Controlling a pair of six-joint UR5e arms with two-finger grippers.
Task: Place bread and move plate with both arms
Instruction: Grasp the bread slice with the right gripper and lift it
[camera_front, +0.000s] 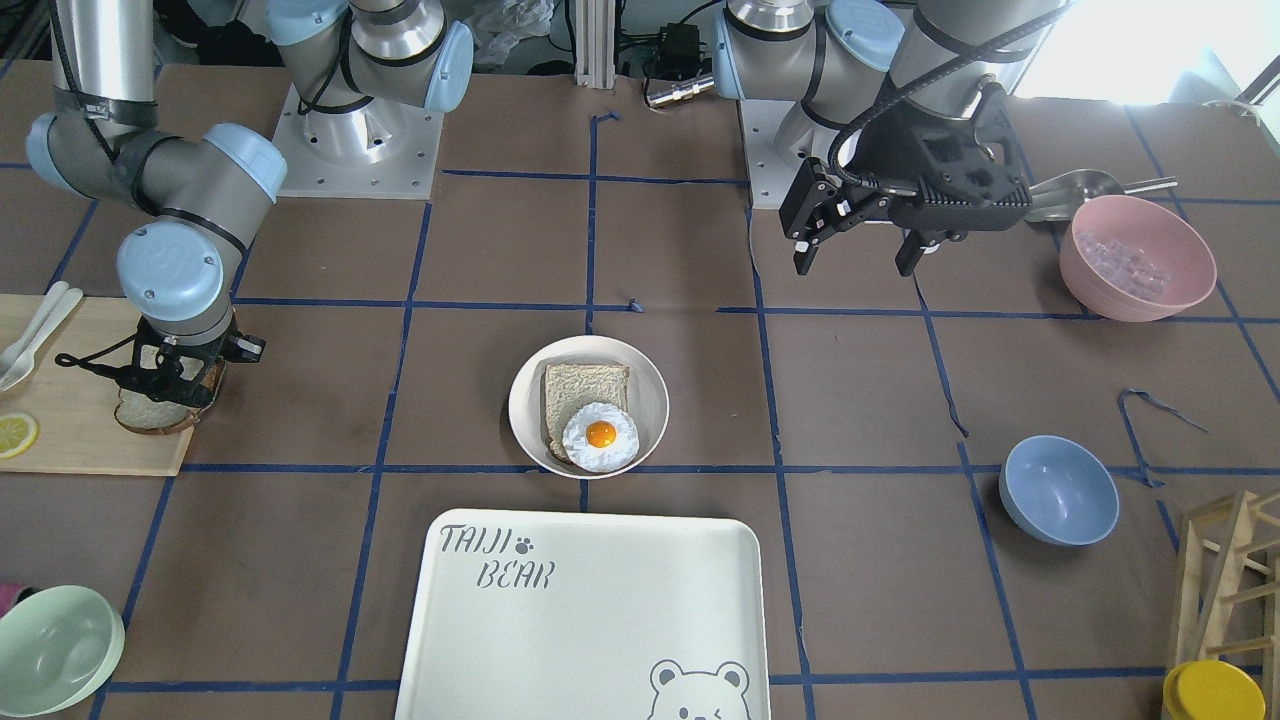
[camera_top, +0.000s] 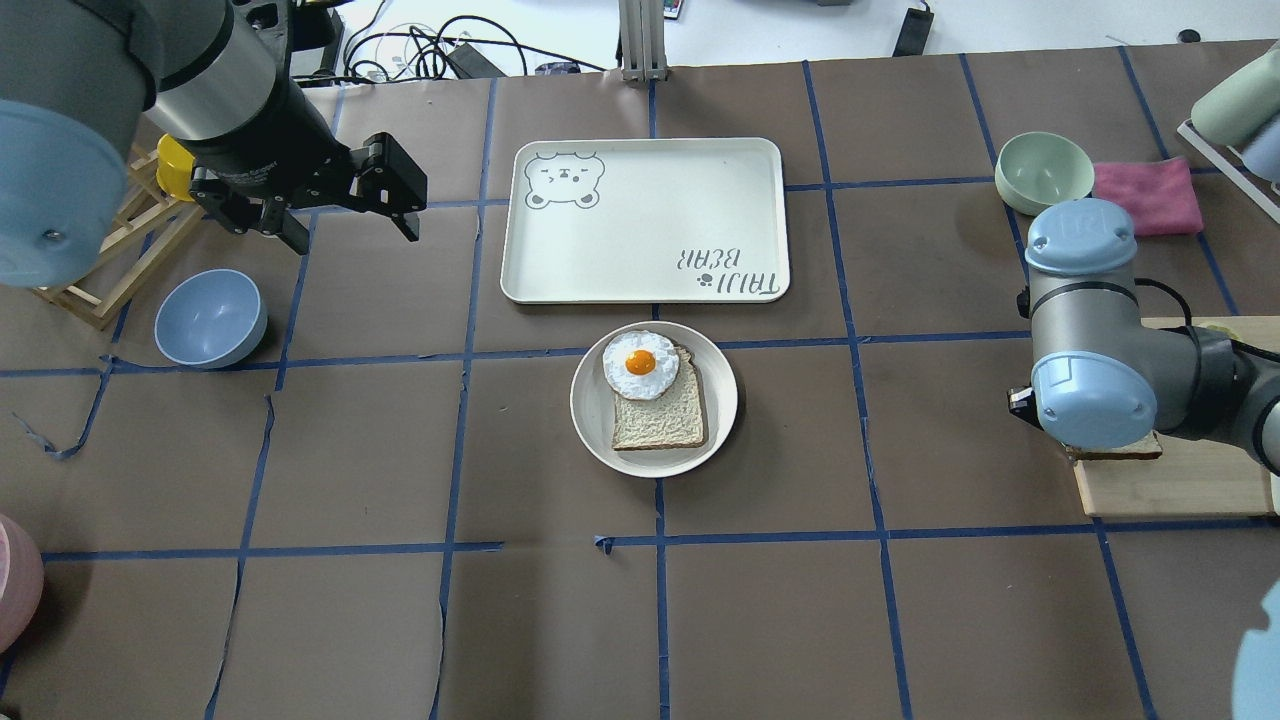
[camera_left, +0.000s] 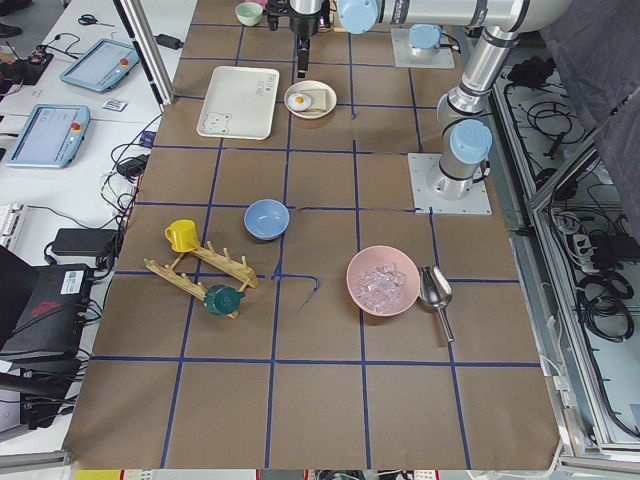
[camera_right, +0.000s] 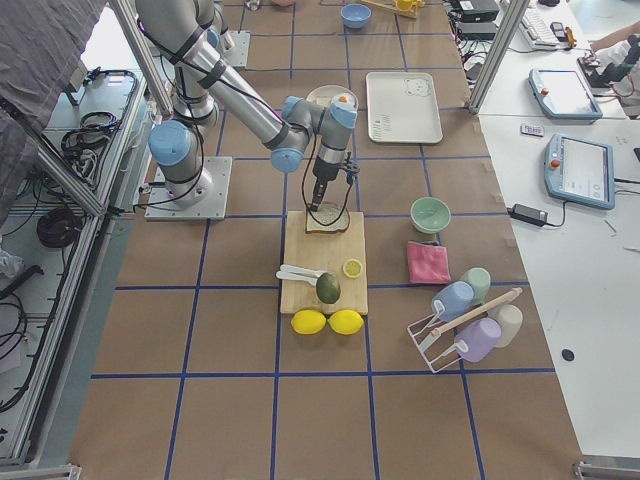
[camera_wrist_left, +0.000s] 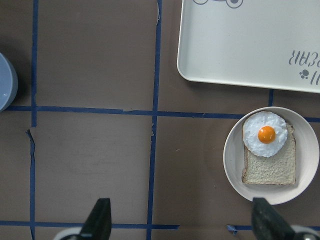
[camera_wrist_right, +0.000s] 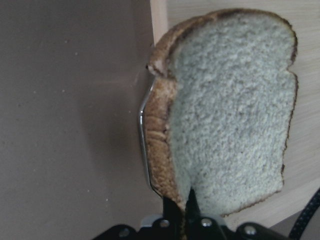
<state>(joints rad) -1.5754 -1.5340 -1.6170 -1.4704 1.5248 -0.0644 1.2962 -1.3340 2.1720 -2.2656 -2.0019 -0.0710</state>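
Bread (camera_front: 150, 418), from the front, pinched by its edge in right gripper (camera_front: 170, 390) over wooden board (camera_front: 70, 430) at desk's right end; plate (camera_front: 525, 405) mid-desk, carrying toast (camera_front: 585, 385) and fried egg (camera_front: 600, 437); left gripper (camera_front: 858, 245) spread wide, holding nothing, high over desk's left half. Overhead: plate (camera_top: 590, 425) just beside bear tray (camera_top: 645, 220). Left wrist: fingertips (camera_wrist_left: 100, 219) apart, plate (camera_wrist_left: 231, 160) off to one side. Right wrist: fingers (camera_wrist_right: 172, 215) clenched on bread (camera_wrist_right: 235, 110) at its lower crust
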